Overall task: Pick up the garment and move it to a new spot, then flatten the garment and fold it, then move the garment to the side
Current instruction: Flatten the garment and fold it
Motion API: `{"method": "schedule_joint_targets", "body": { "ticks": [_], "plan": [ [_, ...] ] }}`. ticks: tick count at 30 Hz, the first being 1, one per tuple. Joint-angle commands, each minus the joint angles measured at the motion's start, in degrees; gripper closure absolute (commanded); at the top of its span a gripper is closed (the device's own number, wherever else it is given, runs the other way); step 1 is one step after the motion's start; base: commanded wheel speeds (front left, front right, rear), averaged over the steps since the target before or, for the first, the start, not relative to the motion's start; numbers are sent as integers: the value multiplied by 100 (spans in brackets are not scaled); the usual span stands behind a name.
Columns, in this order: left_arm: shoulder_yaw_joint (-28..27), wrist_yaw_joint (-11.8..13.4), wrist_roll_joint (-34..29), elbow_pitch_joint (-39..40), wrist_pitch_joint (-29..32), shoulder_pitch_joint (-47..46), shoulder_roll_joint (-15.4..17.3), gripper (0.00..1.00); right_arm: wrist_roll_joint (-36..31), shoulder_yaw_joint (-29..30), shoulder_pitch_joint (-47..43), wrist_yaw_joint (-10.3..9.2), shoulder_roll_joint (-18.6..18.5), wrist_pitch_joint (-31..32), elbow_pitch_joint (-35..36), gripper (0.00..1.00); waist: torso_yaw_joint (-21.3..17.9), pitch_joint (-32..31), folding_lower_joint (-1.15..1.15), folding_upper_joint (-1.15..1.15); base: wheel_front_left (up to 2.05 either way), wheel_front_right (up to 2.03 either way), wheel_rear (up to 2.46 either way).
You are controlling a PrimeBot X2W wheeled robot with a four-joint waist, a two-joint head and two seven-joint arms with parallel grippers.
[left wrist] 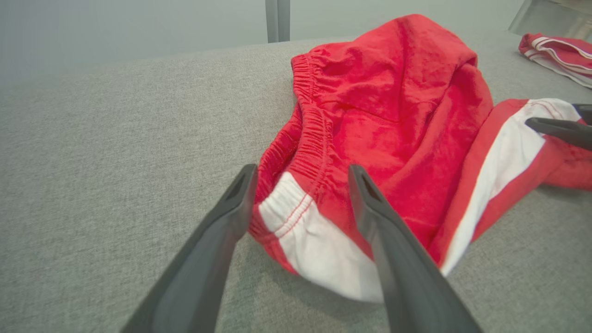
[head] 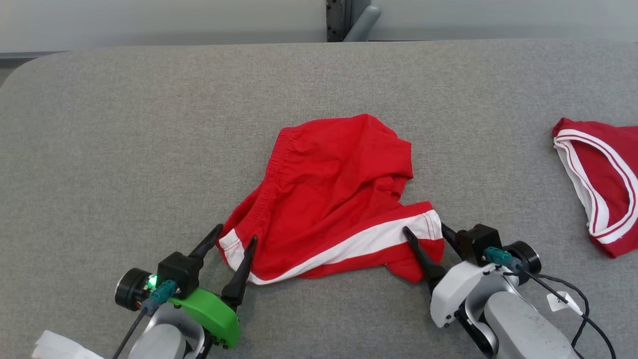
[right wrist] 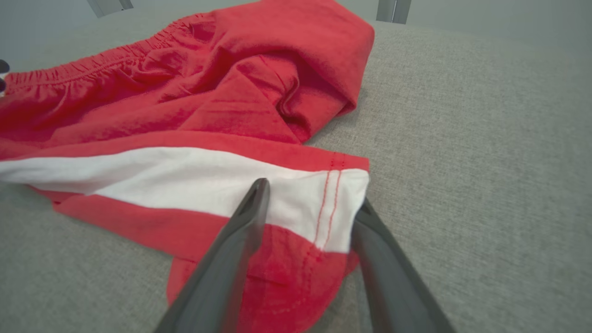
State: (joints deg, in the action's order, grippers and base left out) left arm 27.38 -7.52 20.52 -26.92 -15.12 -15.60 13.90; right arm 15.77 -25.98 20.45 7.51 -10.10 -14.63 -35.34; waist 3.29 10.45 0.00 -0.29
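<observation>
Red garment (head: pixel 329 199) on grey table (head: pixel 124 124), pale wall (head: pixel 149 20)

The garment (head: pixel 329 199) lies on the table (head: pixel 99 124), a second garment (head: pixel 603 184) well to its right. The left gripper (head: pixel 237 233) straddles the first's near-left corner (right gripper (head: pixel 423 227): near-right).

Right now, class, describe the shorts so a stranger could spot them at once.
On the grey table, look mid-front: red shorts lie crumpled there. Their broad white stripe and gathered waistband differ from the garment at the right edge.
</observation>
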Motion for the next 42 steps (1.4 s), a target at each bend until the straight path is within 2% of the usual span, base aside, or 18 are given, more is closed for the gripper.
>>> {"method": "schedule_joint_targets", "body": {
  "ticks": [1,2,4,7,13,20,27,29,31,32,33,34,35,36,37,38,42],
  "plan": [
    [-4,6,4,-13,1,-60,25,0,39,-15,64,-4,-28,3,-35,34,7,7,0,29,0,0,0],
    [10,6,14,-18,1,-72,31,0,51,-29,93,-4,-27,2,-50,50,11,12,0,29,0,0,0],
    [65,6,42,-36,1,-100,55,0,85,-61,130,-4,-26,-1,-76,52,16,20,0,29,0,0,0],
    [190,6,119,-109,1,-147,112,0,162,-138,183,-4,-32,-11,-133,59,12,23,0,29,0,0,0],
    [485,7,312,-255,138,-225,240,0,245,-206,226,-4,-40,-25,-204,56,-15,32,0,29,0,0,0],
    [964,7,625,-299,563,-363,510,0,319,-284,268,-4,-51,-38,-274,62,-47,51,0,29,0,0,0],
    [1850,7,1083,14,1190,-718,1110,0,368,-333,346,-4,-92,-45,-298,62,-71,70,0,29,0,0,0],
    [2095,7,1257,154,1378,-839,1308,10,380,-349,350,-4,-88,-48,-307,62,-90,72,0,29,0,0,0],
    [2255,7,1437,269,1514,-977,1498,27,387,-361,351,-4,-80,-51,-313,61,-112,80,0,29,0,0,0],
    [2313,7,1506,331,1562,-1034,1573,29,387,-362,350,-4,-79,-52,-313,62,-123,84,0,29,0,0,0],
    [2388,7,1592,379,1618,-1079,1640,37,393,-364,348,-4,-76,-55,-315,62,-135,87,0,29,0,0,0],
    [2448,7,1674,420,1674,-1118,1701,55,402,-366,343,-4,-73,-56,-319,63,-146,89,0,29,0,0,0],
    [2448,7,1674,420,1674,-1118,1701,55,402,-366,343,-4,-73,-56,-319,63,-146,89,0,29,0,0,0],
    [2520,7,1760,460,1750,-1149,1762,76,414,-372,338,-4,-73,-57,-320,66,-157,92,0,29,0,0,0],
    [2609,7,1826,503,1831,-1181,1815,98,430,-384,338,-4,-71,-58,-318,79,-168,95,0,29,0,0,0],
    [2688,7,1904,553,1897,-1208,1867,100,457,-388,340,-4,-60,-60,-302,100,-179,96,0,29,0,0,0],
    [2844,7,2345,704,1931,-1227,2032,100,755,-520,350,-4,-113,-55,-172,100,-231,73,0,29,0,0,0]
  ]
}}
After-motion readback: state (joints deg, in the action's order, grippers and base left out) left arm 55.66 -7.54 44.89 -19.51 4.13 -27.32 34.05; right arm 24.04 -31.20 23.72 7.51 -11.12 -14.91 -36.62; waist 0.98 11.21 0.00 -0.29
